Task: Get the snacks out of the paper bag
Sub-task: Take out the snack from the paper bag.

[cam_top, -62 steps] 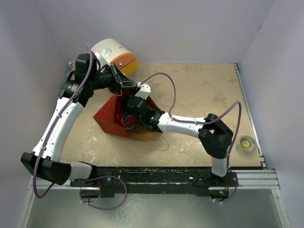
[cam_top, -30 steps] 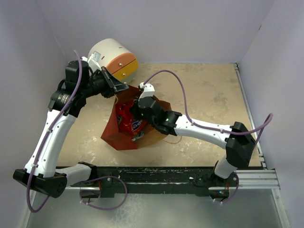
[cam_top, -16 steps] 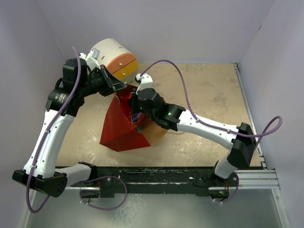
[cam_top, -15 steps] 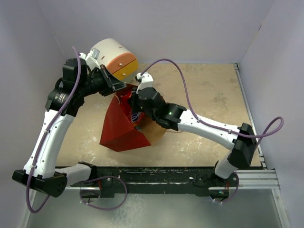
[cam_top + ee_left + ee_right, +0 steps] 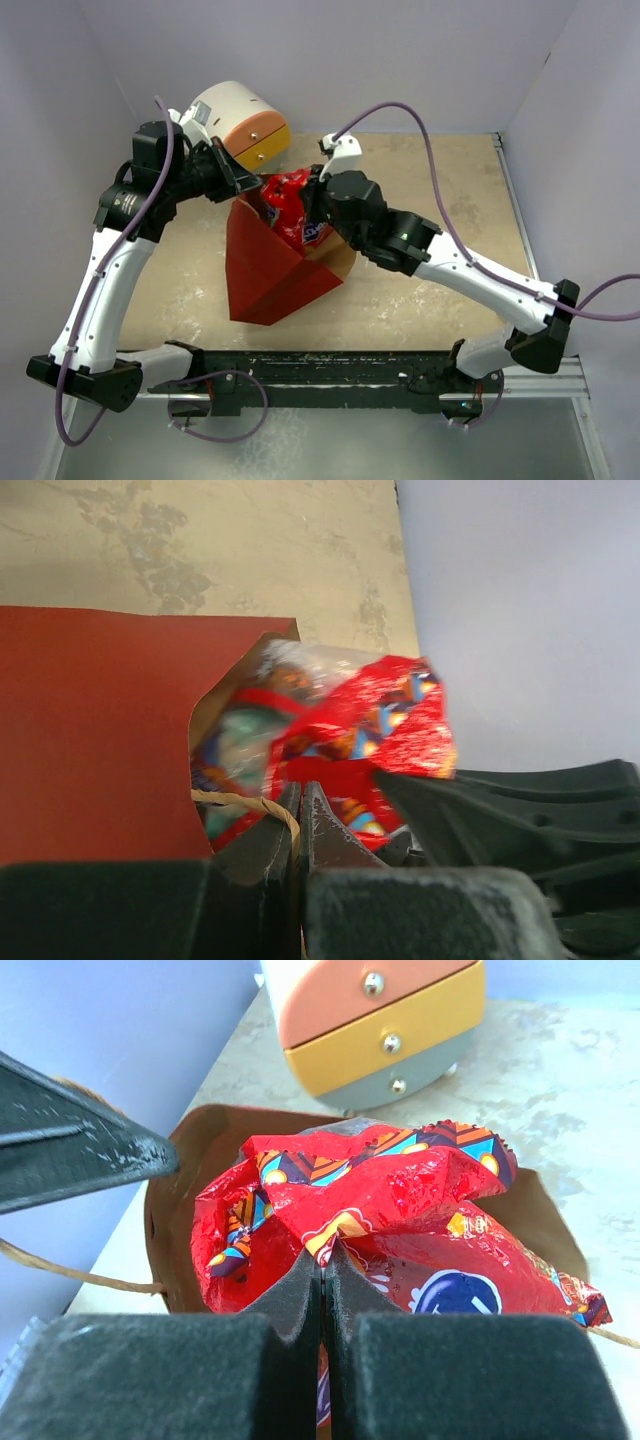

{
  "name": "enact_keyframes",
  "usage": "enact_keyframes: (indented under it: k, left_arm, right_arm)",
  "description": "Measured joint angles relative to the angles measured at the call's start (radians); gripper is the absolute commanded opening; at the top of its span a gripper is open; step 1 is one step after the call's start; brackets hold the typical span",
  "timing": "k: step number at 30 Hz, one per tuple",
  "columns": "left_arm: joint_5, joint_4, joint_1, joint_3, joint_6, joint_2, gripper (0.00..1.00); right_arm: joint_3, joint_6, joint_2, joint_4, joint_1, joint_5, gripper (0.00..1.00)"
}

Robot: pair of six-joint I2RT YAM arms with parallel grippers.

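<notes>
Raise red packet (image 5: 400, 1185), clamped in right pincer (image 5: 322, 1260), clear toward three o'clock; brace paper bag (image 5: 262, 275) by handle (image 5: 240, 801) clamped in left pincer (image 5: 301, 805).

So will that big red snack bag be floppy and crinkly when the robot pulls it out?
Probably floppy: the big red bag is bunched and creased where the right gripper pinches it. It looks puffy, so likely light for its size. Its shiny foil could be slippery, and it might drag on the paper bag rim.
</notes>
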State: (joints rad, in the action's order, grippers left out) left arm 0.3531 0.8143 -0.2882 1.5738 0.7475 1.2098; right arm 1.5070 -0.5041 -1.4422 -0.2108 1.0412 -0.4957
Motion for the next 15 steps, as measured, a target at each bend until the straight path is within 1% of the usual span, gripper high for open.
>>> enact_keyframes:
  k: [6, 9, 15]
  left_arm:
    - [-0.006, 0.016, 0.0, 0.003, -0.018, 0.004, 0.0]
    - [-0.01, 0.03, 0.0, 0.009, -0.052, 0.013, 0.0]
    - [-0.048, 0.108, 0.0, 0.104, -0.166, 0.081, 0.0]
  right_arm:
    - [0.069, 0.051, 0.064, -0.071, -0.001, -0.099, 0.0]
    - [0.111, 0.071, 0.099, -0.108, -0.001, -0.159, 0.0]
    - [0.22, 0.115, 0.139, -0.193, -0.002, -0.285, 0.0]
